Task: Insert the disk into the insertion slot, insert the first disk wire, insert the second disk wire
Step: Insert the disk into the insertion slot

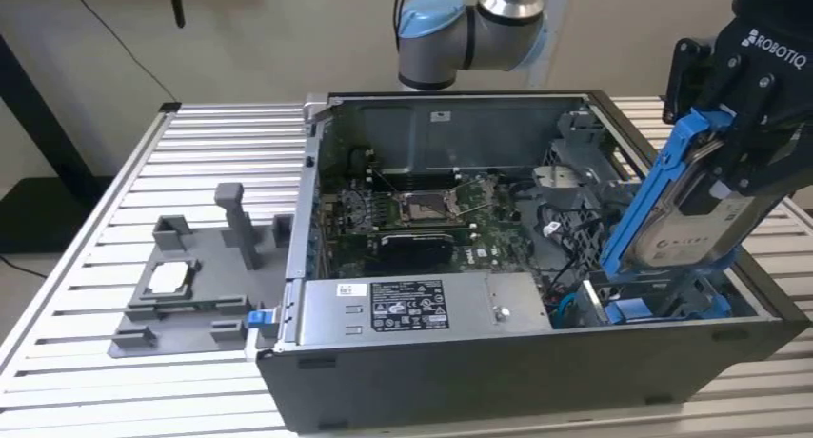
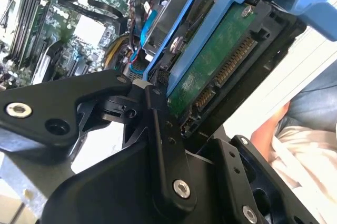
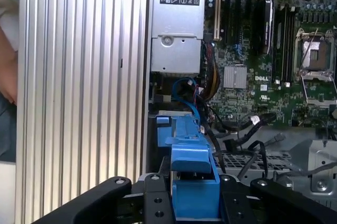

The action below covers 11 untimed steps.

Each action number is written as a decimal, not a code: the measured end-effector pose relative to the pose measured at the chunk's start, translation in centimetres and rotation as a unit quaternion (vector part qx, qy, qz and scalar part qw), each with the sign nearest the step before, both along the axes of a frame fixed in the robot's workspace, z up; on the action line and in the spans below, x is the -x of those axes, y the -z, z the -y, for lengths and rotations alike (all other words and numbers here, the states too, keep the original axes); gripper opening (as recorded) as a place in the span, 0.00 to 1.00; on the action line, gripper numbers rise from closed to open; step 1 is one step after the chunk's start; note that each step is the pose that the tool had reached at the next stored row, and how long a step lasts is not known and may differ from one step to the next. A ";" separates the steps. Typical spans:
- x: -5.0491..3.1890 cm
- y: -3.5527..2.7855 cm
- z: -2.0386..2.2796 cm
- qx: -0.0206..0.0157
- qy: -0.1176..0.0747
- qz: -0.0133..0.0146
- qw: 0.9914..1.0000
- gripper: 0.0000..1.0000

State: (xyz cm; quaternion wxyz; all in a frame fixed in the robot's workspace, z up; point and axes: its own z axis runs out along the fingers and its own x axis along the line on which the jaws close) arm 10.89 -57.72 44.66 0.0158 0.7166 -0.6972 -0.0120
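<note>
**Disk pinched and tilted above its slot**

Disk [image 1: 684,230] hangs steeply tilted in the tool [image 1: 726,176]. The tool is pressed together on the disk's upper end, at the case's [image 1: 508,381] near corner on the exterior view's right. The disk's lower end sits just above, perhaps touching, the slot [image 1: 642,309]; I cannot tell which.

It looks stiff and fairly heavy, and probably dislikes knocks. The blue carrier [image 3: 190,153] seems the sounder place to grip. In the second wrist view the bare green board [image 2: 208,76] and connector [image 2: 234,58] are exposed, and I judge both fragile.

Room is tight. The slot appears barely wider than the carrier, so its metal edges could catch a skewed entry. Loose cables [image 1: 559,230] lie just beside the bay, towards the motherboard [image 1: 420,209]. The power supply [image 1: 406,305] stands near along the front wall. There is open air above the case. A person's arm [image 2: 271,132] is near, outside the case wall.
</note>
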 end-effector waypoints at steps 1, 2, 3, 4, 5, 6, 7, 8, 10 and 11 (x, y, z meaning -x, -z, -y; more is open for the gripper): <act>-0.01 0.14 0.00 0.000 0.000 0.000 1.000 0.33; -0.02 0.30 0.00 0.000 0.000 0.000 1.000 0.33; -0.05 0.48 0.00 0.000 0.000 0.000 1.000 0.33; -0.06 0.65 0.00 0.000 0.000 0.000 1.000 0.33; -0.08 0.84 0.00 0.000 0.000 0.000 1.000 0.33; -0.10 1.00 0.00 0.000 0.000 0.000 1.000 0.33; -0.12 1.17 0.00 0.000 0.000 0.000 1.000 0.33; -0.14 1.35 0.00 0.000 0.000 0.000 1.000 0.33; -0.24 2.09 0.00 0.000 0.000 0.000 1.000 0.33; -0.26 2.23 0.00 0.000 0.000 0.000 1.000 0.33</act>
